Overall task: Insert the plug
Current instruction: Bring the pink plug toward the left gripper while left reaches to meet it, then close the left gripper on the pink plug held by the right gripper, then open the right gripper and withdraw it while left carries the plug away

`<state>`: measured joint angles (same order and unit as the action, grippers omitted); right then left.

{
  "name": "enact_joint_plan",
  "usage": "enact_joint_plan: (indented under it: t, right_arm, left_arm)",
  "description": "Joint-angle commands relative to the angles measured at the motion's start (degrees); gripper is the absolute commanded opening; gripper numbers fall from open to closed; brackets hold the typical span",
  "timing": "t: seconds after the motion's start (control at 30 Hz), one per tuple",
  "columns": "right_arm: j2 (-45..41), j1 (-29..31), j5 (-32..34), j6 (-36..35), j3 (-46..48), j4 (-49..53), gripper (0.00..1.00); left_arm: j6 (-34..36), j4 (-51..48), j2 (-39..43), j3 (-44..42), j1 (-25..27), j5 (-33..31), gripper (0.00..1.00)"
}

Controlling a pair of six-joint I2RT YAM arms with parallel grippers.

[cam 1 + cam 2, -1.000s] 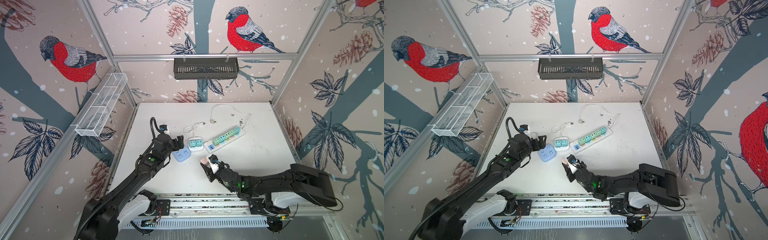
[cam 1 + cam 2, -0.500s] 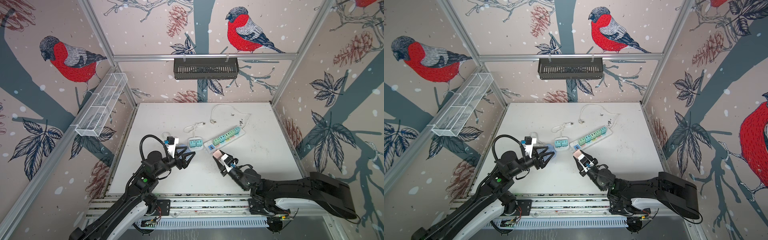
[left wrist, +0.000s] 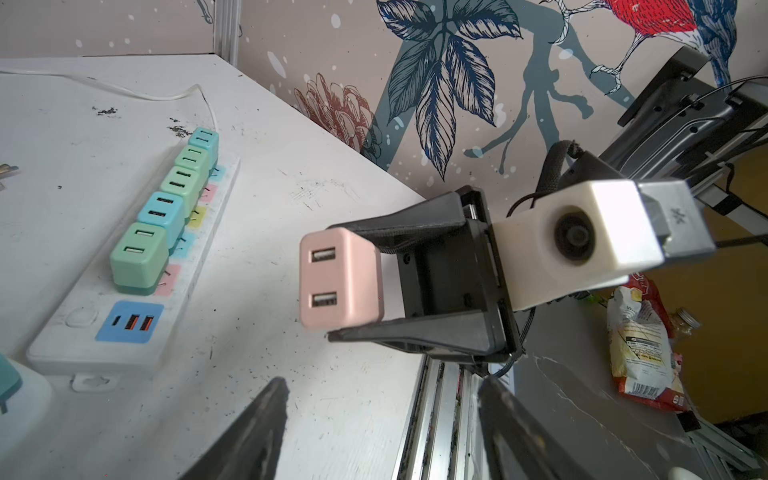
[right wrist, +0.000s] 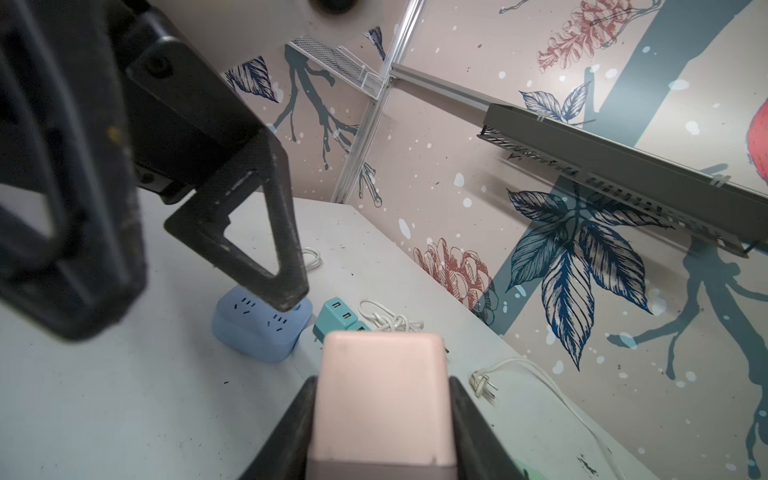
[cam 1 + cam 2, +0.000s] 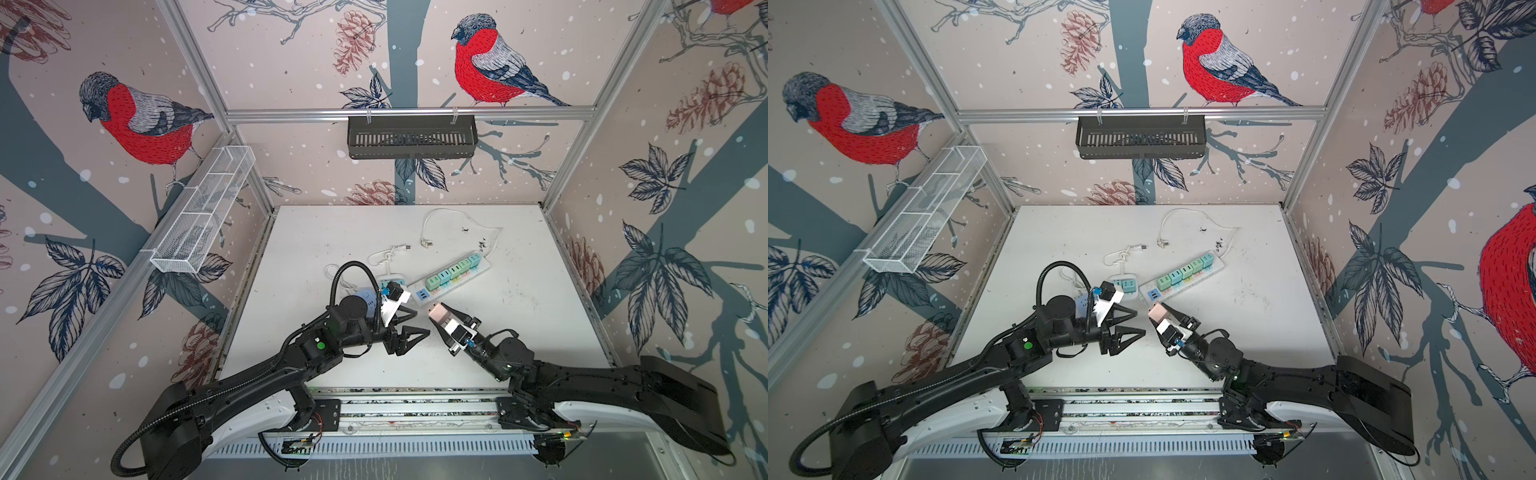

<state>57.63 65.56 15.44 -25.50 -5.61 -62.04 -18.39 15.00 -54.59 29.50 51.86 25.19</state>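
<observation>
In both top views my right gripper [image 5: 440, 316] [image 5: 1160, 316] is clamped on the pink plug [image 5: 436, 311], which is held clear above the white table [image 5: 519, 332]. My left gripper [image 5: 415, 323] faces it from close by, jaws apart with nothing between them. Beyond the plug's tip lies the white power strip [image 5: 484, 272] with a row of green and blue adapters seated in it. The blue socket cube [image 5: 365, 296] is partly hidden behind my left wrist. In a top view the plug [image 5: 1157, 311] and my left fingertips [image 5: 1136, 330] are near but apart.

From my left wrist, my two fingers [image 3: 257, 428] stand wide. Ahead of them the plug [image 3: 340, 278] shows two USB ports and is pinched between my right fingers [image 3: 415, 226].

From my right wrist, the plug [image 4: 378, 395] fills the gap between my fingers [image 4: 286, 436], touching both. Ahead of it on the table sit the socket cube [image 4: 257, 332] and a teal adapter [image 4: 338, 313]. One left finger [image 4: 266, 232] hangs over the cube.
</observation>
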Motion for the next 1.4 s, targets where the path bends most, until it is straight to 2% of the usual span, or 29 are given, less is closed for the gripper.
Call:
enact_joint_plan:
  t: [0.0, 0.47, 0.57, 0.67, 0.77, 0.83, 0.9, 1.07, 1.1, 1.23, 1.37]
  right_arm:
    - [0.4, 0.2, -2.7, -2.5, -0.5, -0.9, 0.27]
    - [4.8, 4.7, -2.4, -8.9, -1.7, -5.7, 0.25]
    - [5.0, 4.9, -2.2, -9.1, -1.6, -6.6, 0.25]
    - [5.1, 4.9, -1.8, -9.2, -1.7, -6.9, 0.25]
    - [5.3, 4.9, -1.8, -9.1, -1.8, -7.2, 0.26]
    - [5.4, 5.0, -2.0, -9.0, -1.8, -7.5, 0.36]
    - [5.5, 4.9, -2.0, -8.7, -1.7, -7.9, 0.47]
    - [4.7, 4.9, -0.4, -7.4, 0.2, -11.6, 0.83]
    - [4.2, 4.9, 0.2, -7.1, 1.2, -13.0, 0.97]
    - [0.5, 4.5, 3.0, -4.8, 4.8, -15.7, 1.00]
    - [-5.5, 1.9, 5.5, -0.6, 5.8, -11.0, 1.00]
  left_arm:
    - [1.3, 0.5, -1.5, 1.3, 0.3, 2.4, 0.72]
    - [1.2, 0.0, -6.2, 4.3, 0.4, 3.4, 0.64]
    - [1.2, -0.2, -6.7, 4.7, 0.4, 3.6, 0.58]
    - [1.2, -0.1, -6.9, 4.8, 0.4, 4.2, 0.48]
    - [1.4, 0.8, -6.8, 4.7, 0.4, 5.4, 0.28]
    - [1.7, 1.3, -6.9, 4.7, 0.4, 5.8, 0.11]
    - [2.0, 1.8, -6.8, 4.7, 0.4, 5.8, 0.01]
    - [1.7, 4.6, -6.0, 3.5, 0.4, 2.9, 0.00]
    - [1.3, 5.6, -5.4, 2.9, 0.1, 0.8, 0.00]
    - [1.2, 3.4, -2.1, 2.4, -3.3, -5.0, 0.00]
    - [3.1, 3.6, 2.4, 0.9, -9.0, -6.8, 0.00]
